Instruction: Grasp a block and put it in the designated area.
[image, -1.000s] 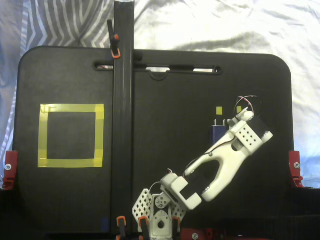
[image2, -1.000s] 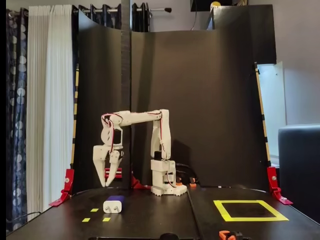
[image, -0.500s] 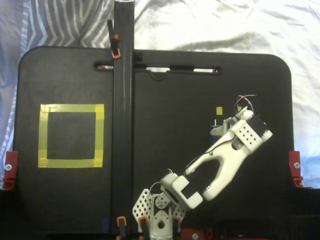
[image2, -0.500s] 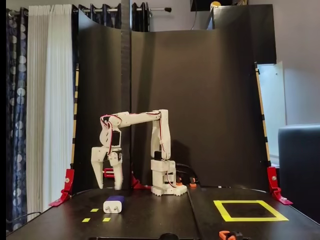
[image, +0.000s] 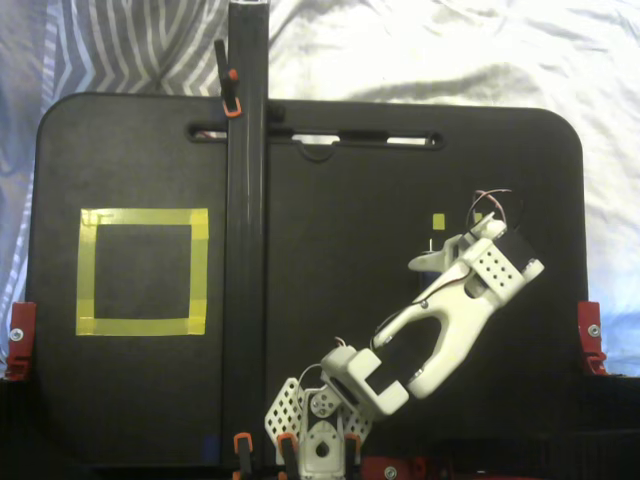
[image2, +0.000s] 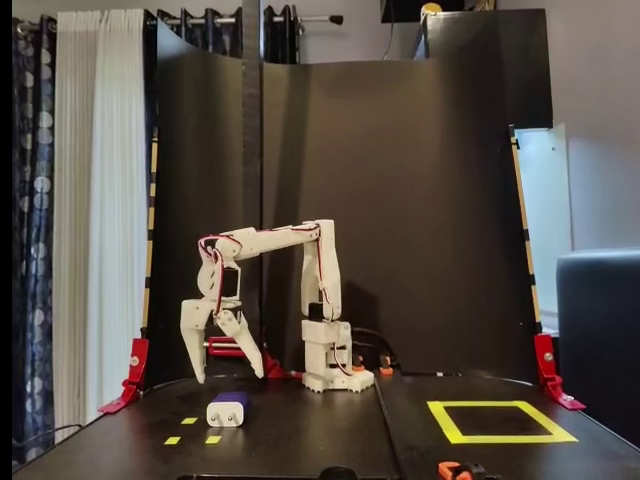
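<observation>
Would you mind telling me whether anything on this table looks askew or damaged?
Nothing stands out. The block lies flat among the small tape marks, the open tool hangs above it, and the yellow square looks intact.

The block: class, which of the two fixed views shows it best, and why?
The fixed view facing the arm: the whole block lies unobstructed on the table, below the open gripper. In the top-down fixed view the gripper hides nearly all of it.

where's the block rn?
In the front fixed view the block sits on the black table at lower left, just behind the small yellow tape marks, below the open hand and far from the yellow square at right.
</observation>
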